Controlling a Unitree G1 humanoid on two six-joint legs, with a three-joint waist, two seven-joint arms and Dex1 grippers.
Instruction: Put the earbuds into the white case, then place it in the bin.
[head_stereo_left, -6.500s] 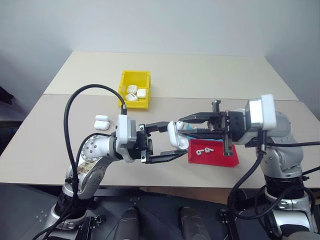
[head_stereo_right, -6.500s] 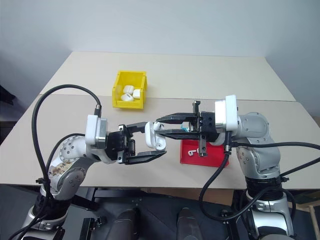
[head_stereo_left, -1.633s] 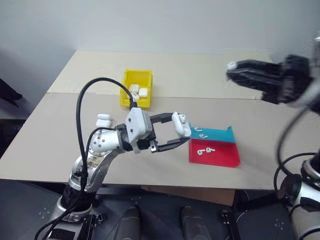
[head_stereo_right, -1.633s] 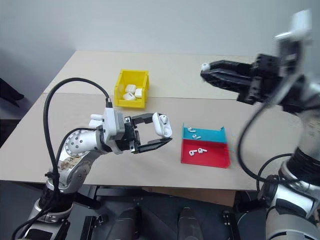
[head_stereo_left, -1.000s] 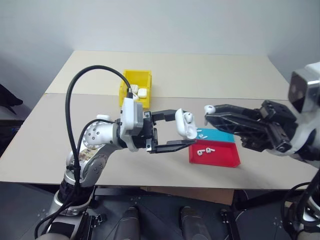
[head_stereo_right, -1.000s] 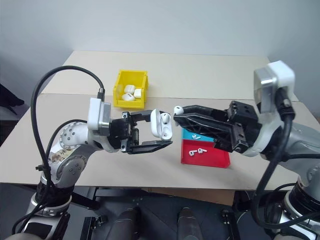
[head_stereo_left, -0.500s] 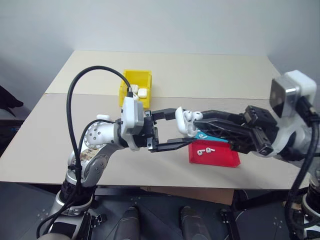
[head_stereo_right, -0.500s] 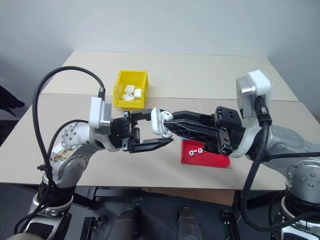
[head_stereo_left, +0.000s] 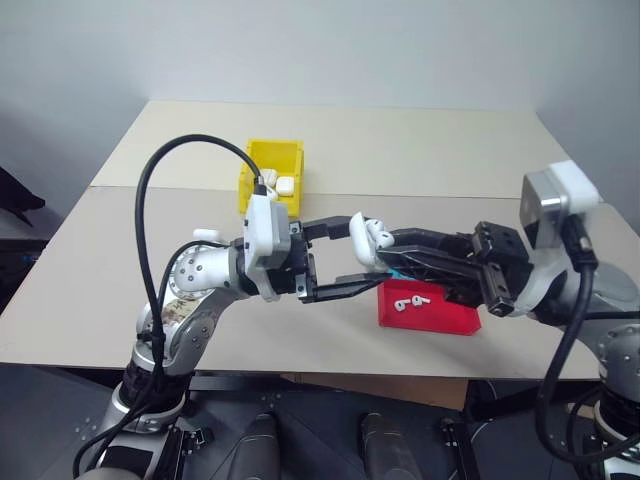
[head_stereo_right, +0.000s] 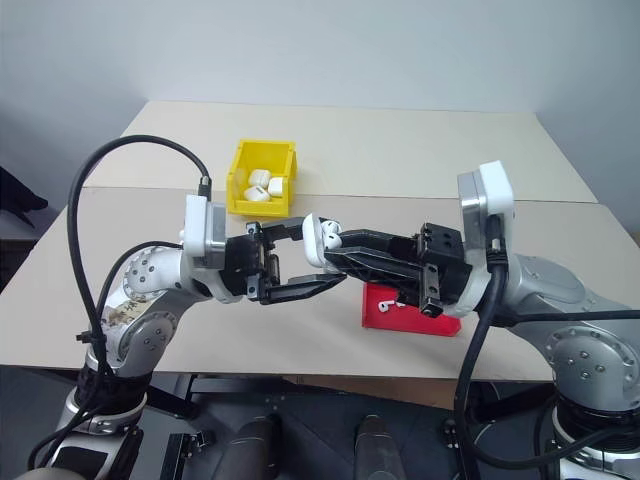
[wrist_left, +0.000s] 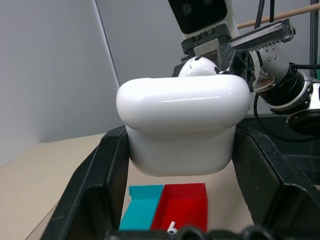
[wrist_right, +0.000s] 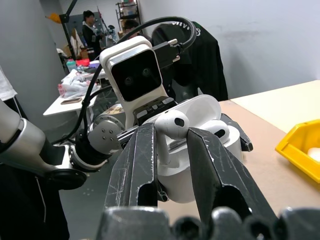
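Right hand (wrist_right: 167, 150) is pinching an earbud (wrist_right: 170, 125) over the open white case (head_stereo_right: 318, 238), clamped in the left hand (head_stereo_right: 312, 258); one earbud looks seated; bin (head_stereo_right: 262, 180) placement remaining.

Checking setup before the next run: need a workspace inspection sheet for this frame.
Surface: beige table, two boards butted together.
Job's things: open white case held in the air, one earbud already seated in it; second earbud pinched just above it; yellow bin holds several cases.
Clutter: red tray with two earbuds; blue tray beside it; spare case on the table.
Grippers: left gripper shut on the case; right gripper shut on the earbud.
Cables: black cable loops over the left arm; another hangs from the right wrist.
Surroundings: grey wall; people and cluttered desks in the right wrist view.
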